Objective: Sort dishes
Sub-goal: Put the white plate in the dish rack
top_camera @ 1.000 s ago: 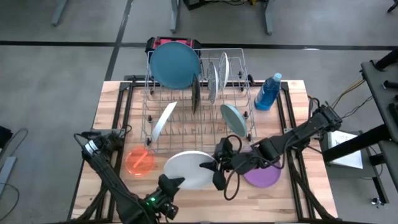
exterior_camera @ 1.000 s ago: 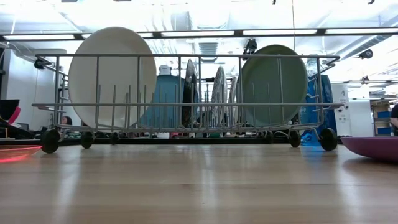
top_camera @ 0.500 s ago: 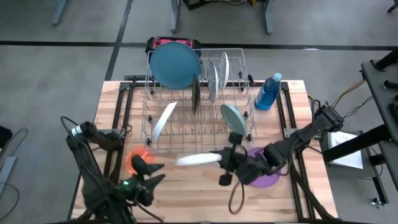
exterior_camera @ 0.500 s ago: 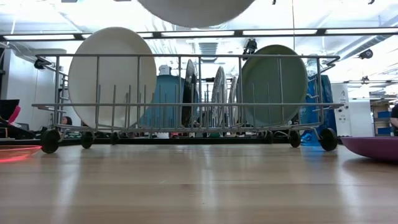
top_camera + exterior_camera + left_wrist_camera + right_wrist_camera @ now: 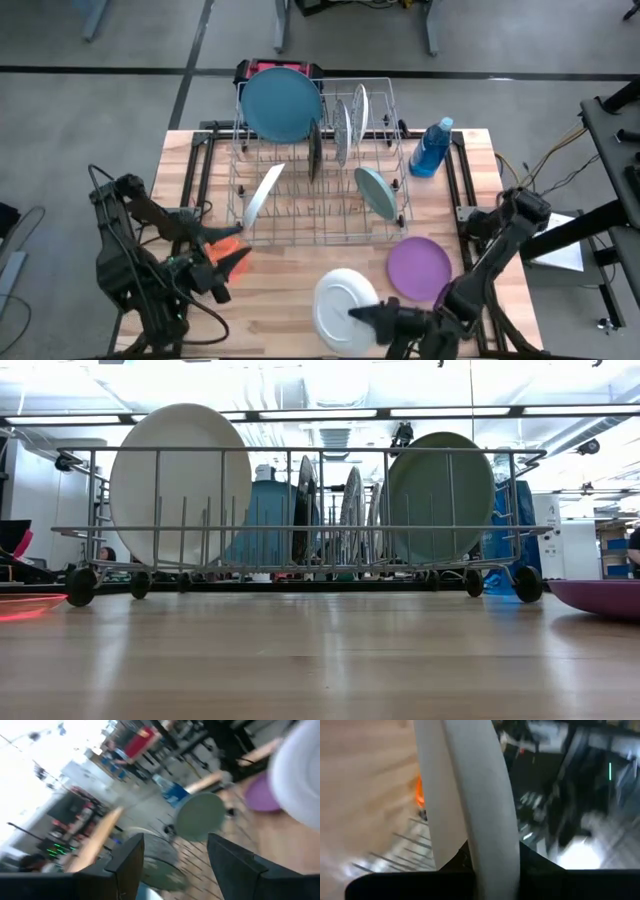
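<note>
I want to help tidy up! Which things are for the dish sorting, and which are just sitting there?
For the job:
white plate, shut in the right pincer
purple plate
orange plate
plates standing in the rack

Just there:
blue bottle

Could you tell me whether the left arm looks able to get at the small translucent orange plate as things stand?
Probably yes: the left tool hangs open well above the level of the small translucent orange plate on the wooden table, with nothing between them.

slatted wood table (image 5: 290,290); wire metal rack (image 5: 320,205); glossy white plate (image 5: 340,308).
</note>
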### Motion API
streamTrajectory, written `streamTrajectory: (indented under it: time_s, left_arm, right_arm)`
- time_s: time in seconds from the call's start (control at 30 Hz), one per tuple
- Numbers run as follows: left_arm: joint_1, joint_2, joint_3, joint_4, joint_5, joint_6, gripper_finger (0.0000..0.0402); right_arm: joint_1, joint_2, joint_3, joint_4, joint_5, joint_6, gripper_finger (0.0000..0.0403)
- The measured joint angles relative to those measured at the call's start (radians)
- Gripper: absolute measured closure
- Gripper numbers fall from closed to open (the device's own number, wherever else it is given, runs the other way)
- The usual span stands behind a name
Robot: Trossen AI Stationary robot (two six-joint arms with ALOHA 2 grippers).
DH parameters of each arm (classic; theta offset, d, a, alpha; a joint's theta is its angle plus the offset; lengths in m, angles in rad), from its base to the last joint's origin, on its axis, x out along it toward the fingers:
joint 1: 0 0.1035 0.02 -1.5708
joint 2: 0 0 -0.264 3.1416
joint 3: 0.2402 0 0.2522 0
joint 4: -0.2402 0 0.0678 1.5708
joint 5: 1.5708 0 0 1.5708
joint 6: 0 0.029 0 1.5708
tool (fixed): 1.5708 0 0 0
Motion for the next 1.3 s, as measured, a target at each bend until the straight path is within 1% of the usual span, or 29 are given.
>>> streamTrajectory:
  time_s: [0.03,0.1,0.17,0.23,0.27,0.37,0.43,0.5,0.57,0.67,0.77,0.87,1.03,1.1,1.17,1.2,1.23,1.3]
  left_arm:
    - [0.0,-0.007,0.0,0.0,-0.029,0.017,0.0196]
    - [0.0,-0.018,0.0,0.0,-0.086,0.058,0.0196]
    - [0.001,-0.036,0.0,0.0,-0.145,0.118,0.0196]
    - [0.001,-0.055,0.0,0.0,-0.199,0.19,0.0196]
    - [0.002,-0.066,0.0,0.0,-0.207,0.233,0.0196]
    - [0.014,-0.113,0.002,0.001,-0.205,0.355,0.0196]
    - [0.026,-0.16,0.004,0.0,-0.206,0.395,0.0196]
    - [0.029,-0.206,0.005,0.0,-0.206,0.417,0.0196]
    - [0.03,-0.245,0.005,0.0,-0.206,0.428,0.0196]
    - [0.03,-0.299,0.005,0.0,-0.205,0.416,0.0196]
    - [0.031,-0.341,0.005,0.002,-0.206,0.348,0.0196]
    - [0.03,-0.374,0.005,0.003,-0.205,0.302,0.0196]
    - [0.031,-0.43,0.005,0.003,-0.205,0.335,0.0196]
    - [0.031,-0.447,0.005,0.003,-0.205,0.35,0.0196]
    - [0.03,-0.462,0.005,0.004,-0.205,0.36,0.0196]
    - [0.03,-0.47,0.005,0.004,-0.205,0.363,0.0196]
    - [0.03,-0.475,0.005,0.004,-0.205,0.365,0.0196]
    - [0.03,-0.483,0.005,0.004,-0.205,0.365,0.0196]
  right_arm:
    - [0.001,0.017,-0.001,0.037,0.003,-0.07,0.0375]
    - [-0.006,0.037,-0.001,0.133,0.011,-0.131,0.0375]
    - [-0.018,0.046,0.0,0.194,0.023,-0.135,0.0375]
    - [-0.037,0.049,0.0,0.234,0.052,-0.098,0.0375]
    - [-0.05,0.05,-0.001,0.279,0.091,-0.058,0.0375]
    - [-0.106,0.034,0.005,0.485,0.288,0.126,0.0375]
    - [-0.162,0.001,0.01,0.655,0.365,0.284,0.0375]
    - [-0.219,-0.036,0.01,0.755,0.43,0.465,0.0375]
    - [-0.274,-0.07,0.004,0.734,0.487,0.655,0.0375]
    - [-0.343,-0.086,-0.004,0.648,0.598,0.898,0.0375]
    - [-0.38,-0.089,-0.011,0.619,0.603,1.128,0.0375]
    - [-0.378,-0.078,-0.012,0.601,0.602,1.255,0.0375]
    - [-0.394,-0.076,-0.014,0.598,0.599,1.303,0.0375]
    - [-0.416,-0.082,-0.014,0.595,0.567,1.311,0.0375]
    - [-0.446,-0.09,-0.015,0.575,0.456,1.324,0.0375]
    - [-0.465,-0.099,-0.015,0.554,0.366,1.35,0.0375]
    - [-0.491,-0.114,-0.014,0.515,0.236,1.369,0.0375]
    - [-0.561,-0.146,-0.007,0.417,-0.108,1.434,0.0375]
